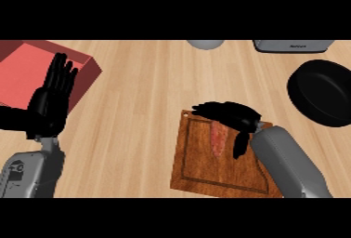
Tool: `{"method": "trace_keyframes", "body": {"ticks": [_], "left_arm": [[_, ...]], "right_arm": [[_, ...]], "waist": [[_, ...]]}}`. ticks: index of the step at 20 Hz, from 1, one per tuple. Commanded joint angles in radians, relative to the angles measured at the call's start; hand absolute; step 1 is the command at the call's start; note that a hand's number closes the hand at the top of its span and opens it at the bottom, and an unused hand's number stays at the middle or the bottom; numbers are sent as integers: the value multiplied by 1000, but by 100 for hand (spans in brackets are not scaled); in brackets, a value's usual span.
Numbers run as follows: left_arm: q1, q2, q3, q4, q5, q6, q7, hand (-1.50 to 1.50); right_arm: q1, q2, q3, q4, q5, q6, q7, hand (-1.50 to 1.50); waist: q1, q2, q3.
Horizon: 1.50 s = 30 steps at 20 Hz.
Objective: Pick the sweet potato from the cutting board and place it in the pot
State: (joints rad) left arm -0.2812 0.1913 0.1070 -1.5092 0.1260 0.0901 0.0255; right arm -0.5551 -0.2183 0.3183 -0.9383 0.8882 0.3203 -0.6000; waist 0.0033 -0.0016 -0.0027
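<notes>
the sweet potato (218, 138) lies on the cutting board (205, 172), in the board's upper half, a long reddish shape whose long axis runs from the board's far edge toward its near edge, tilted only a little

the right hand (230, 116) is right over the far end of it, fingers stretched nearly straight to the left along the board's top edge with the thumb hanging alongside the potato's right flank; it looks to be still open over the potato, not yet closing around it

so the grasp crosses the long axis, which suits a narrow thing like this

the pot (322, 93) sits well off the board's upper right corner, on the same side as the right arm, so the carry should go up and rightward

the left hand (51, 95) rests flat-fingered and upright far to the board's left, overlapping a red box (21, 69)
</notes>
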Motion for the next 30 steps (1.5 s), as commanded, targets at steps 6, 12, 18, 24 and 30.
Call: {"method": "trace_keyframes", "body": {"ticks": [6,12,18,24,30], "left_arm": [[-43,-7,1,6,-11,11,26,0],[-14,-14,-9,-37,-25,20,44,0],[58,-12,5,-77,2,-8,39,0],[49,-5,13,-71,-19,14,38,0],[26,23,47,-39,0,-3,39,0]], "right_arm": [[53,54,47,2,67,-125,-168,150],[82,91,53,22,128,-201,-174,150],[119,36,-26,-197,116,-172,-76,150],[208,211,17,-396,224,-161,362,150],[308,217,125,-655,236,-253,764,150]], "waist": [[-3,2,3],[-1,2,3],[-8,-2,3],[-32,-16,1],[-35,-14,1]]}}
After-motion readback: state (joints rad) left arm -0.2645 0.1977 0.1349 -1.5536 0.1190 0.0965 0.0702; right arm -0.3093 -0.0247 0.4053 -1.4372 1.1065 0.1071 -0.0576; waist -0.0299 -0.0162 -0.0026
